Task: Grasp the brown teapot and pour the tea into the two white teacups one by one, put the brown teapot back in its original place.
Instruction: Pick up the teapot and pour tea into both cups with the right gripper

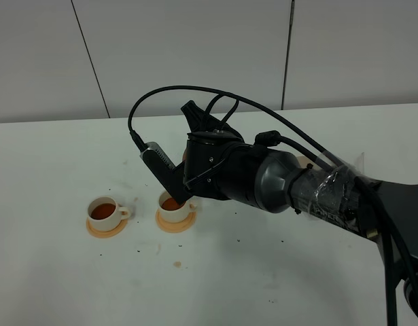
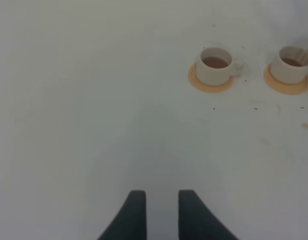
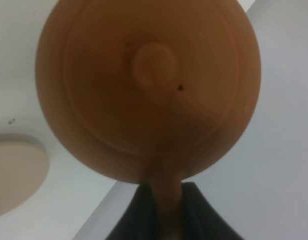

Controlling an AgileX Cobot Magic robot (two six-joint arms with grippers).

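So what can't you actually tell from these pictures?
- Exterior high: the right arm hides most of the brown teapot.
- Right wrist: the teapot, blurred, fills the picture; its spout is unseen, so whether it is pouring is unclear.
- Right wrist: the beige disc is cut off by the edge.
- Left wrist: of the left gripper only the fingertips show.

Nothing readable is showing in any view: no text, label, brand or number is appearing on the brown teapot (image 3: pixel 148 90) or the worktop (image 1: pixel 45 156).
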